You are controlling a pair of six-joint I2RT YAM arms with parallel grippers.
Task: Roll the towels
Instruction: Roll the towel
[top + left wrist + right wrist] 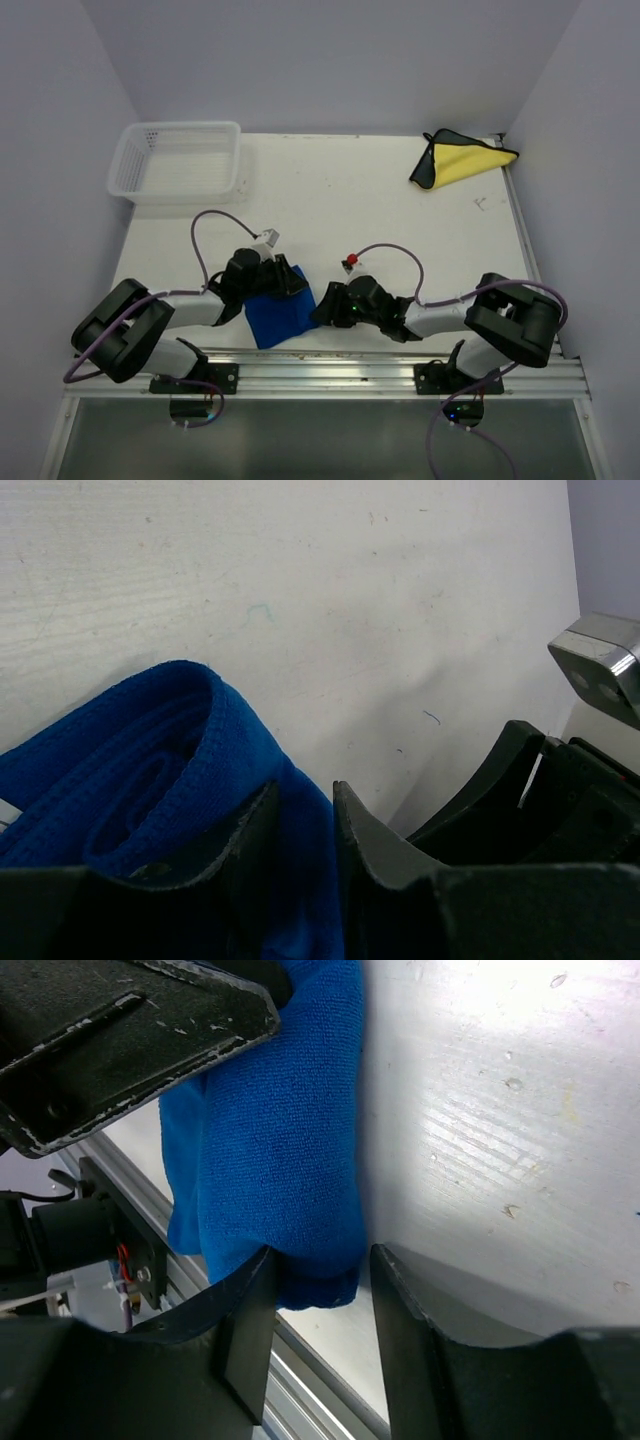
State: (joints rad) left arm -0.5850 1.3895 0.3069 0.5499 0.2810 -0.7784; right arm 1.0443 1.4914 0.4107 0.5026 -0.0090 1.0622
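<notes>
blue towel [278, 318]: lower middle of the top view, partly rolled, by the table's [380, 220] near edge
left gripper [305, 795]: nearly closed, pinching a fold of the blue cloth
right gripper [322, 1252]: about half open, jaws hugging the towel's rolled end
yellow-and-black towel [462, 160]: upper right corner, well apart
basket [178, 127]: upper left
</notes>
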